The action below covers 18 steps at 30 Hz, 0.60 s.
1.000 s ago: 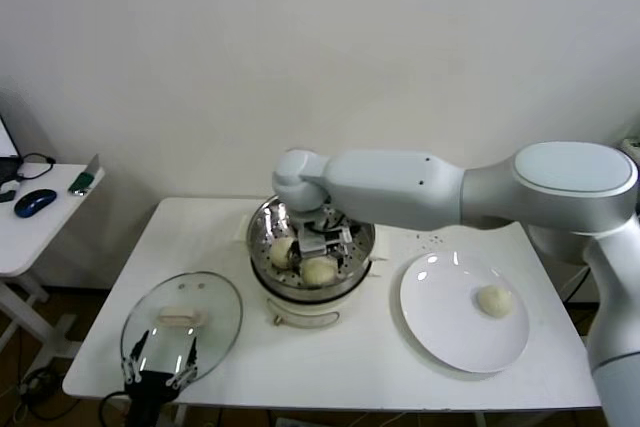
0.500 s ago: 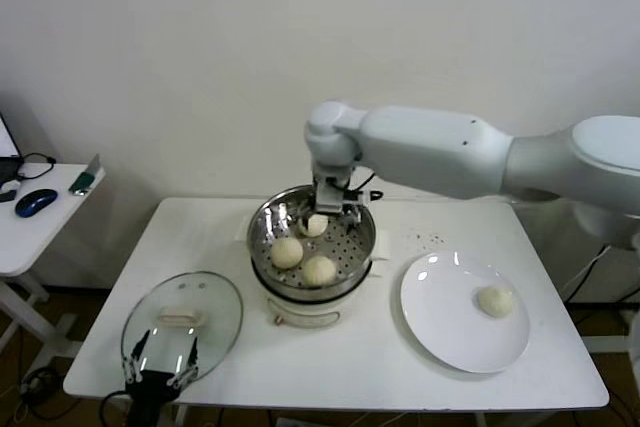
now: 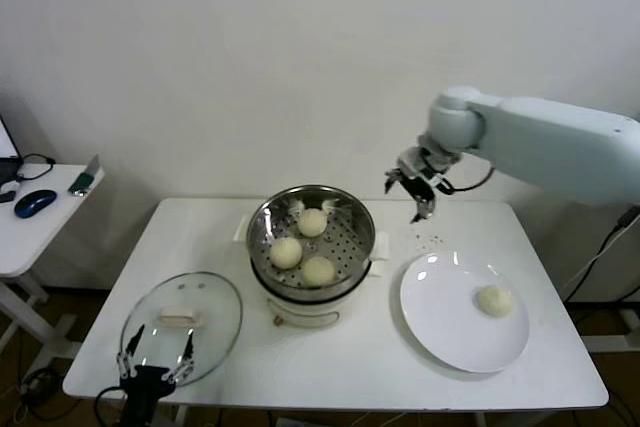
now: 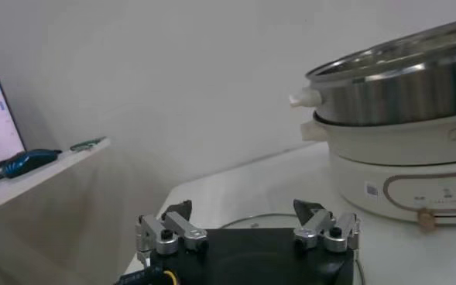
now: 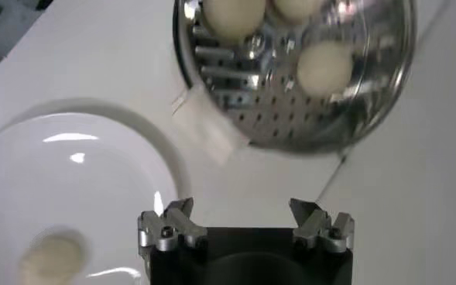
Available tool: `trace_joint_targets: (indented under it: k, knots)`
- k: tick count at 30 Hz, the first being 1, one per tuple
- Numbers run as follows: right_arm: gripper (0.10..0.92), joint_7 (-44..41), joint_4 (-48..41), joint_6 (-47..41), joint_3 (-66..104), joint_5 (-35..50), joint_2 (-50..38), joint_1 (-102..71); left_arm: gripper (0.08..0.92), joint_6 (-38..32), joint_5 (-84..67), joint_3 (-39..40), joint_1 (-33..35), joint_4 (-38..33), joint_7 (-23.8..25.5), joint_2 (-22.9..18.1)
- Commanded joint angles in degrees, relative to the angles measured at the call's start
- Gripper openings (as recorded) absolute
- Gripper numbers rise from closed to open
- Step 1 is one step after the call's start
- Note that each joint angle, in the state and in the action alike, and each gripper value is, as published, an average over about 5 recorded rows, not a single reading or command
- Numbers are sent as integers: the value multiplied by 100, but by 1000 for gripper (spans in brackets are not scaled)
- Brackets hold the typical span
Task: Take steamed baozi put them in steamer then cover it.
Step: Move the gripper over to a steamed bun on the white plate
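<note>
White dough still waits on the plate (image 3: 440, 322): one steamed baozi (image 3: 494, 299) sits near its far-right edge, while three others (image 3: 302, 245) already lie in the steel steamer (image 3: 262, 247). The right gripper (image 3: 417, 190) hangs in the air with its jaws spread and empty, the steamer off to one side of them and the plate below and just ahead. In the right wrist view the last bun (image 5: 52, 258) lies off to one side of the jaws rather than between them. A good pick probably means centring the open jaws over that bun, descending straight and closing gently, since soft dough may dent or roll. The left gripper (image 3: 156, 359) waits, jaws open, just short of the glass cover (image 3: 182, 325), which lies flat on the table.
</note>
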Motion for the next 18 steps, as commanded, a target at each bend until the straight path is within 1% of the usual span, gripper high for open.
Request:
trace_joint_targets:
  k: [1,7,12,18]
  knots:
    - [823,122,150,-1026,888,-262,-1754,-1619,823,20,24,19,-5,-5,36,-37]
    - [823,-63,-150,-908,1882,-868,-1891,-2883,823,54,37,7,-48,2,7,-39]
    - [823,-194,-407,-728,2262,-1378,-1786,-3388,823,51,-39,3,-24,5,-36,-47]
    - [823,-209,-659,-659,2600,-1731,-1670,-3814,823,-6,-134,28,-2,16,-12,-80]
